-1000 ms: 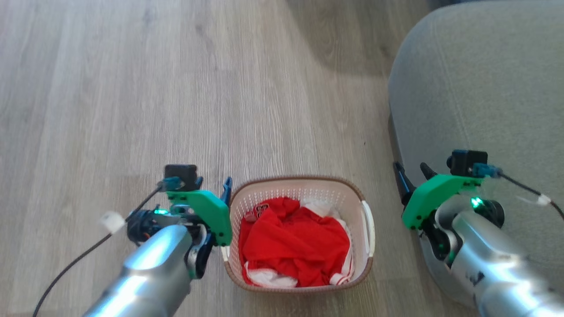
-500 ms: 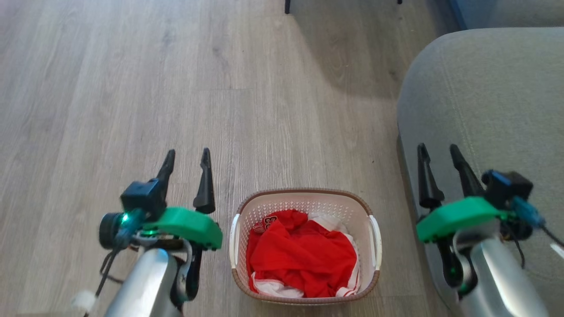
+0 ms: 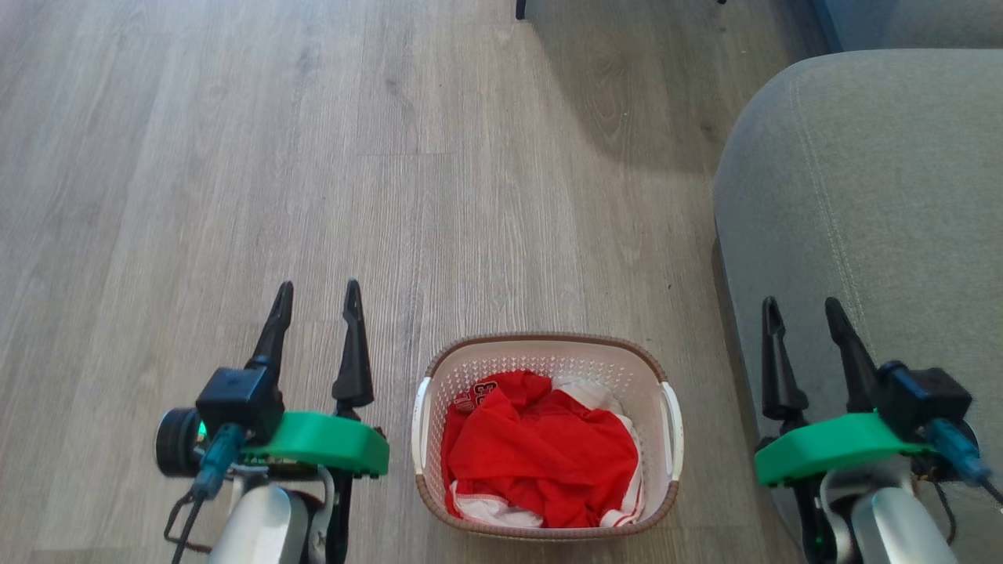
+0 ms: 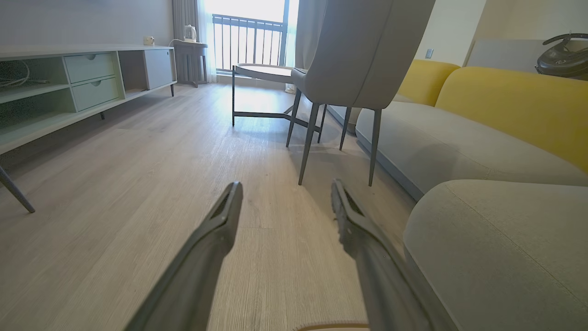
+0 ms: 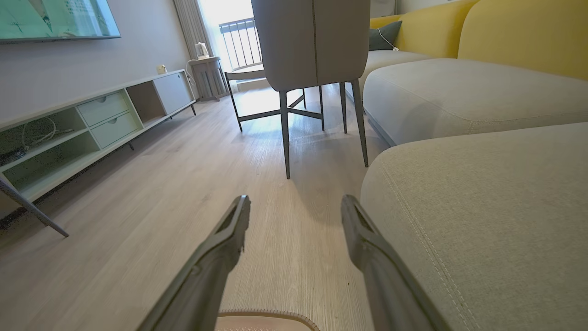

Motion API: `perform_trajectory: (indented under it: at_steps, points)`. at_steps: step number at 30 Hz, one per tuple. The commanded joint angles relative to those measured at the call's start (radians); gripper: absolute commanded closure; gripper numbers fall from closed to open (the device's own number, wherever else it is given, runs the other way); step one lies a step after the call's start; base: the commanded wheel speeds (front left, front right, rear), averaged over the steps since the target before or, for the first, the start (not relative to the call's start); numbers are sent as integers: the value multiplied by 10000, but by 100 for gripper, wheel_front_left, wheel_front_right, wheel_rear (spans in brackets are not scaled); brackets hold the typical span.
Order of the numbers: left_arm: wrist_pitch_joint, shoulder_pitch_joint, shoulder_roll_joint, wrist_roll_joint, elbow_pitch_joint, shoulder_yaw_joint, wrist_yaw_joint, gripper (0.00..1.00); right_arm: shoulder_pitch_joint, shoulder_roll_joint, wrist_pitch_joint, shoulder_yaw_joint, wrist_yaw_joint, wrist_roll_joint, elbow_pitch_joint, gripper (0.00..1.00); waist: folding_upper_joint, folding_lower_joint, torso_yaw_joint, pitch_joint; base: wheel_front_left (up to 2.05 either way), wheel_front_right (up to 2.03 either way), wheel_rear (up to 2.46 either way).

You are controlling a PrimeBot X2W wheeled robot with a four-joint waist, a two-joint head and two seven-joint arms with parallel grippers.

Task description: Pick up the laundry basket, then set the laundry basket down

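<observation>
The pinkish-beige perforated laundry basket (image 3: 541,362), brown-rimmed, holding red clothes (image 3: 541,458), stands on the wood floor (image 3: 392,157) between the left gripper (image 3: 318,287) and right gripper (image 3: 801,304), both spread apart and empty. A grey sofa (image 3: 878,196) borders the right; the floor ahead is open.

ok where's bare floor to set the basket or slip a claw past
Widest bare floor: ahead of the laundry basket up to the chair leg, and left of the left claw. A narrow strip runs between that claw and the basket. Crowded: the slot between basket and sofa, by the right claw.
</observation>
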State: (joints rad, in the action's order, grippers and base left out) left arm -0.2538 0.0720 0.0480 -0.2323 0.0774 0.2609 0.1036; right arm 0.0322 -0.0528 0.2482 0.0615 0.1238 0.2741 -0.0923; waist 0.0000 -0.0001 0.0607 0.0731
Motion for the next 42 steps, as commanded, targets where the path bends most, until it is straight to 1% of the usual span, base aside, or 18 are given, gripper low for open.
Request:
perform_trajectory:
  at_steps: [1, 5, 9, 18, 42]
  points:
    - [-79, 135, 24, -11, -489, -236, 73, 0, 163, 22, 135, 126, 69, 93, 497, 0, 0, 1, -7, 3, 0, 0, 0]
    - [-79, 114, 24, -71, -608, -211, 19, 0, 143, 23, 135, 32, 69, 184, 588, 0, 0, 1, -3, -5, 0, 0, 0]
    - [-80, 66, 23, -214, -678, -255, -184, 0, 141, 24, 135, 44, 69, 174, 576, 0, 0, 1, -6, -55, 0, 0, 0]
    - [-80, -20, 23, -479, -566, -399, -394, 0, 111, 25, 135, 30, 69, 265, 492, 0, 0, 1, 5, -138, 0, 0, 0]
    - [-80, -58, 22, -689, -392, -429, -447, 0, 174, 26, 135, 69, 69, 246, 379, 0, 0, 1, -64, -303, 0, 0, 0]
